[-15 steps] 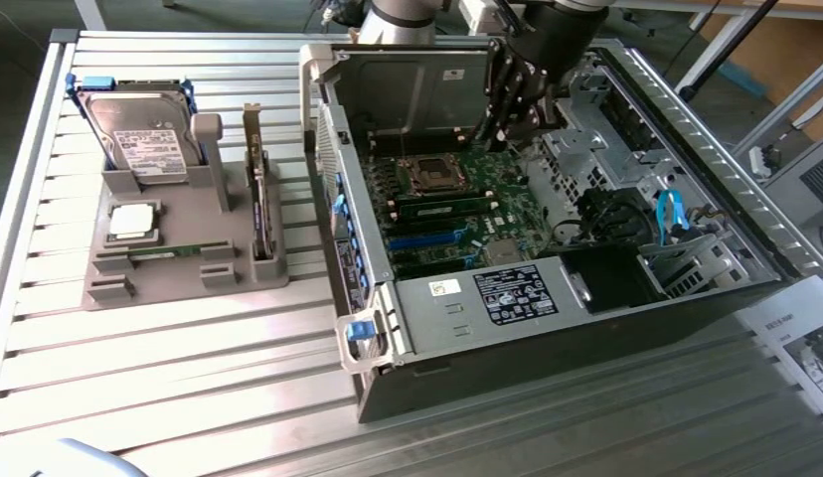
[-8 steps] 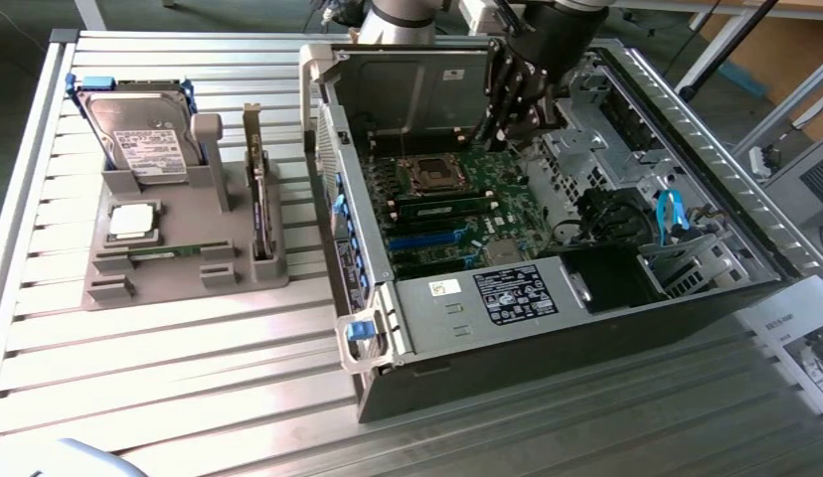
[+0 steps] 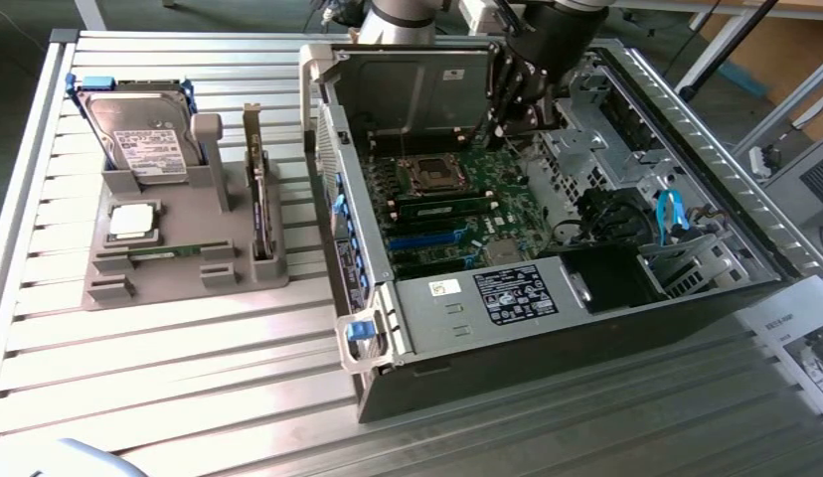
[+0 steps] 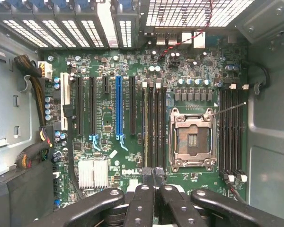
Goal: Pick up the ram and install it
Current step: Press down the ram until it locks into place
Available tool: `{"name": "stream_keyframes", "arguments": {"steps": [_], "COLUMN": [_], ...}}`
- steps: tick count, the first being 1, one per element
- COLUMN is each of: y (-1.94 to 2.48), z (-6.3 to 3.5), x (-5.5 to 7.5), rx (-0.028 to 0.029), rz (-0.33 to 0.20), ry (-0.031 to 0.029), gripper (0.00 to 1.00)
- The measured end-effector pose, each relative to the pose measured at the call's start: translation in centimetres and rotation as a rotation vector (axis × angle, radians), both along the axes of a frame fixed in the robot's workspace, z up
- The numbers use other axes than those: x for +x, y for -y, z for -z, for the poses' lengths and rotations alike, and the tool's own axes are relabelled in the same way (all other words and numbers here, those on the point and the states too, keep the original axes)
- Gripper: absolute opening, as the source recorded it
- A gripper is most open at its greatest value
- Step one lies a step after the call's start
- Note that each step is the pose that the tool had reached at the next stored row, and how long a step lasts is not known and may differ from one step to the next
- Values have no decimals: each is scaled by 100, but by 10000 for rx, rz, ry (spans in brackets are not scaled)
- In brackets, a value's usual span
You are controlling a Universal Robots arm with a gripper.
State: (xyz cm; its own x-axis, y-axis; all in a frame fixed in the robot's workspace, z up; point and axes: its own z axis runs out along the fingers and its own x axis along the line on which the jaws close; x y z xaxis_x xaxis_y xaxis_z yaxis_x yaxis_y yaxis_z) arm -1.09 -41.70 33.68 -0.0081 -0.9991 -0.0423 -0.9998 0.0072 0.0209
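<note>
Ram (image 3: 445,207) standing on edge in motherboard (image 3: 445,243) slot beside processor socket (image 3: 434,176), long axis across exterior view left to right, inside open computer case (image 3: 545,343), gripper (image 4: 154,174) fingers clenched together on nothing above board, grey holder (image 3: 160,280) carrying hard drive (image 3: 140,134), processor chip (image 3: 130,221).

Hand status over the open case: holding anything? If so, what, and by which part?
Nothing held, as far as shows: the black hand is shut, finger against finger, above the green motherboard, with nothing between.

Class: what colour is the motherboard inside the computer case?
The motherboard is green, best seen in the wrist view.
</note>
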Motion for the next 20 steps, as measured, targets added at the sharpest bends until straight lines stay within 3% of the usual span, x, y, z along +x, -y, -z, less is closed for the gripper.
{"name": "stream_keyframes", "arguments": {"steps": [4,5,8,20], "y": [0,0,0,0], "z": [0,0,0,141], "x": [5,62,394,414], "rx": [0,-1,0,0], "rz": [-1,-1,-1,-1], "ry": [0,0,0,0], "gripper": [10,10,10,10]}}
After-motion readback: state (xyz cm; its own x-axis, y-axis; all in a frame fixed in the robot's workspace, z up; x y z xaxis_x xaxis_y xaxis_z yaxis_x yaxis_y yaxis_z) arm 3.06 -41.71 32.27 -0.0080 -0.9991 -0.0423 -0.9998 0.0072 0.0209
